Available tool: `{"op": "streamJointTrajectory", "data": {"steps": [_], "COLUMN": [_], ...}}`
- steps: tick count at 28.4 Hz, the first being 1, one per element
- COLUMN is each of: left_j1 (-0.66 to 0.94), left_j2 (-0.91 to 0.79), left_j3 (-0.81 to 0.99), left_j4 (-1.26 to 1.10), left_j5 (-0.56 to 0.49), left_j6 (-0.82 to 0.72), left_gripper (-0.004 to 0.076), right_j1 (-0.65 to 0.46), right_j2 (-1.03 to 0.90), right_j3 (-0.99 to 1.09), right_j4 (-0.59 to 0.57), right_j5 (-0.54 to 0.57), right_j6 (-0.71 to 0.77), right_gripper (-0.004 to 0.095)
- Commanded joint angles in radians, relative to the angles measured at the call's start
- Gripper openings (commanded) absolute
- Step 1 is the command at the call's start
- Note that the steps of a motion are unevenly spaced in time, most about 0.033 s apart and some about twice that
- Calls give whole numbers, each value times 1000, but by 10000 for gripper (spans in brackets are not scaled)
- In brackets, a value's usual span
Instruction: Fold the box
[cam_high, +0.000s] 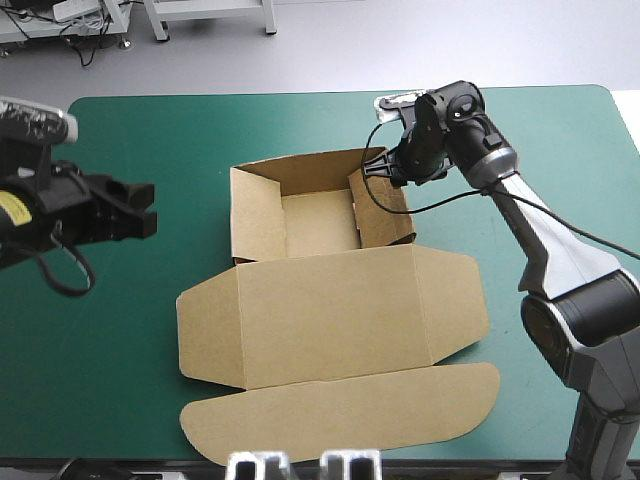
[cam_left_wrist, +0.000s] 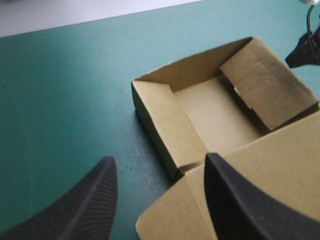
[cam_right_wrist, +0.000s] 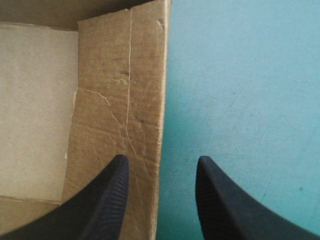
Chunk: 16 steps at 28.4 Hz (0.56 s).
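Silver-grey right arm (cam_high: 560, 250) has black joints; black left arm (cam_high: 100, 210), yellow label (cam_high: 10, 207).

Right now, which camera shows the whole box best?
The high view: the box appears whole, tray and flat lid. The left wrist view shows the tray and a lid corner; the right wrist view mostly one wall.

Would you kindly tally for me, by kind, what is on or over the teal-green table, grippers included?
brown box: 1
grippers, both open: 2 (left gripper, right gripper)
Total: 3
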<state>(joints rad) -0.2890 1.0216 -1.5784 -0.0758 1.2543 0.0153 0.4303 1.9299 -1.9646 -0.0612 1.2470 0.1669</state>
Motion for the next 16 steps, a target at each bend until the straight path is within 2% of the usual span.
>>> {"op": "streamJointTrajectory", "data": {"steps": [1, 5, 10, 12, 15, 16], "left_j1": [-2, -2, -2, -2, -2, -2], "left_j2": [-153, -276, -436, -499, -582, -606], "left_j3": [144, 296, 499, 582, 695, 727], "left_j4": [8, 8, 34, 37, 33, 28], "left_j5": [31, 31, 29, 10, -41, -56], "left_j6": [-3, -25, -25, -33, -58, -58], "left_gripper": [352, 325, 291, 269, 221, 208], "right_j1": [0, 0, 0, 0, 0, 0], "right_j2": [0, 49, 84, 90, 92, 92], "right_j3": [-21, -21, -21, -21, -21, -21], "right_j4": [16, 28, -16, -21, -25, -32], "right_j5": [-15, -26, -42, -34, -5, 2], "right_j6": [-29, -48, -70, -83, -83, -81], "right_gripper": [395, 393, 364, 254, -27, -11]}}
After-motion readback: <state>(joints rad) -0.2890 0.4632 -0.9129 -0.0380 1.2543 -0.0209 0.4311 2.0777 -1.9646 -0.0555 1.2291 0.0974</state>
